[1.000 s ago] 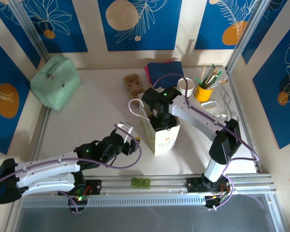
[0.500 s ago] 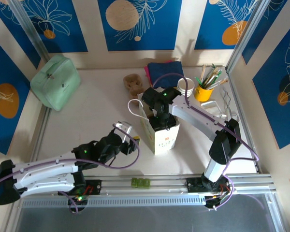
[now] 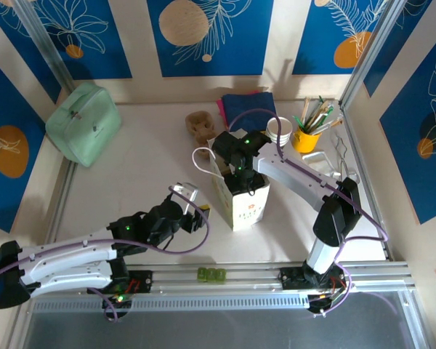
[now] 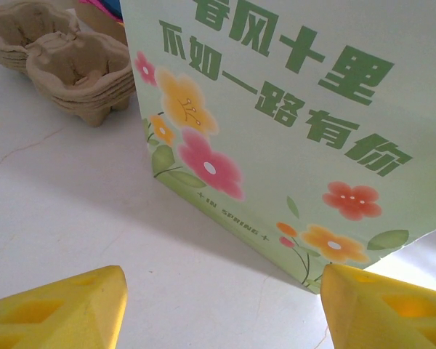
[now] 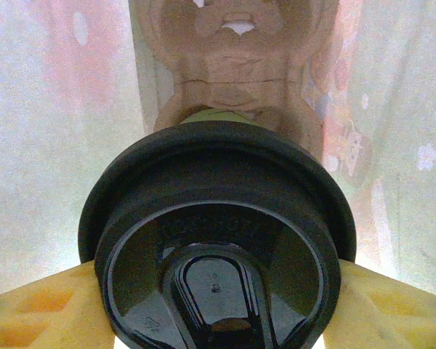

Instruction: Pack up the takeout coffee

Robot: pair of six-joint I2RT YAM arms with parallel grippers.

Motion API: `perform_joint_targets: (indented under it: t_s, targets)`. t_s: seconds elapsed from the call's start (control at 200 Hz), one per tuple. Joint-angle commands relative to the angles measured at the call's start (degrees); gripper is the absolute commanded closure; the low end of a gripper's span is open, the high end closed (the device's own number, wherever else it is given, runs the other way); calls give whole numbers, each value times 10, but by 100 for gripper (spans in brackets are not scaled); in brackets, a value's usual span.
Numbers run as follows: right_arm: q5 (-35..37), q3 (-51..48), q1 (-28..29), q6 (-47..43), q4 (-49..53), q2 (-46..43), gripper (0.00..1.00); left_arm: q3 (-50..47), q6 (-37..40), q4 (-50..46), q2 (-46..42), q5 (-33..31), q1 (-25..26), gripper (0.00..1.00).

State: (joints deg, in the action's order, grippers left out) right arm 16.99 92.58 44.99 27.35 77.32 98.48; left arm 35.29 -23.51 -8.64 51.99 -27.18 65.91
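Observation:
A stack of white ribbed takeout cups (image 3: pixel 279 134) stands at the back, right of the bag and apart from both grippers. My right gripper (image 3: pixel 240 173) reaches down into the open flowered paper bag (image 3: pixel 245 207). In the right wrist view its yellow fingers (image 5: pixel 36 313) are shut on a black round lid (image 5: pixel 218 240). Whatever is under the lid is hidden. A brown cardboard carrier (image 5: pixel 232 65) lies on the bag's floor below it. My left gripper (image 3: pixel 198 212) hovers open just left of the bag, its fingertips (image 4: pixel 58 309) wide apart over bare table.
A stack of brown cup carriers (image 3: pixel 200 125) sits behind the bag, also seen as carriers (image 4: pixel 65 62) beside the bag's face (image 4: pixel 291 109). A green pouch (image 3: pixel 82 123) lies far left. A blue cloth (image 3: pixel 247 102), a yellow brush pot (image 3: pixel 307 137) and a wire rack (image 3: pixel 330 161) crowd the back right.
The left arm has barely moved. The right wrist has shifted a little over the bag, still gripping the lid.

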Motion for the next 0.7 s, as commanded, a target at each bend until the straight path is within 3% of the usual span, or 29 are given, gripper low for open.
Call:
perform_joint_targets:
  t_s: [0.0, 0.695]
  targets:
    - [14, 9, 4, -8, 6, 6, 42, -5, -1, -2, -5, -12, 1, 29]
    - [7, 12, 9, -18, -5, -12, 42, 2, 1, -5, 0, -14, 0, 28]
